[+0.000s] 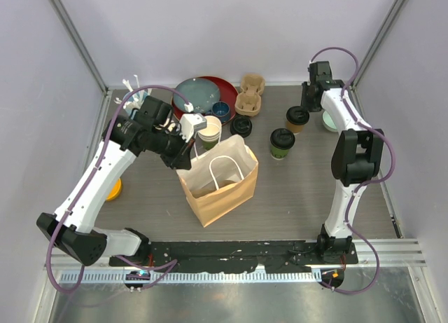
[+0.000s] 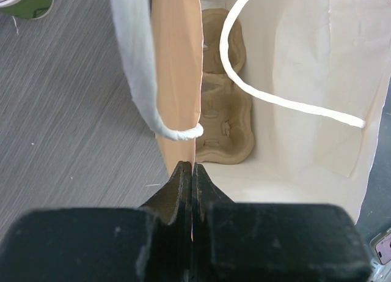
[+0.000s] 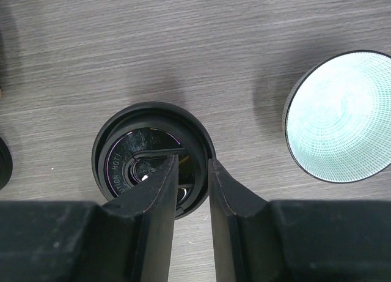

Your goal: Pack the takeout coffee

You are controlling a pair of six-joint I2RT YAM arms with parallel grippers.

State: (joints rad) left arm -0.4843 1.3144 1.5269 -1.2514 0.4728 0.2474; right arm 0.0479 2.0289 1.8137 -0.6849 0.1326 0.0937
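Pinching the rim of the paper bag [image 2: 177, 80], the left jaws are clenched. The right jaws are held apart above a black lid [image 3: 131, 150].

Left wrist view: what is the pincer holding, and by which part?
The left pincer is shut on the paper bag, pinching the top edge of its side wall.

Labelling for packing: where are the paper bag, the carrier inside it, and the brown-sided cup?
paper bag [image 1: 212, 202], top view, front wall.
carrier [image 2: 223, 120], left wrist view, moulded middle.
brown-sided cup [image 1: 297, 115], top view, black lid.
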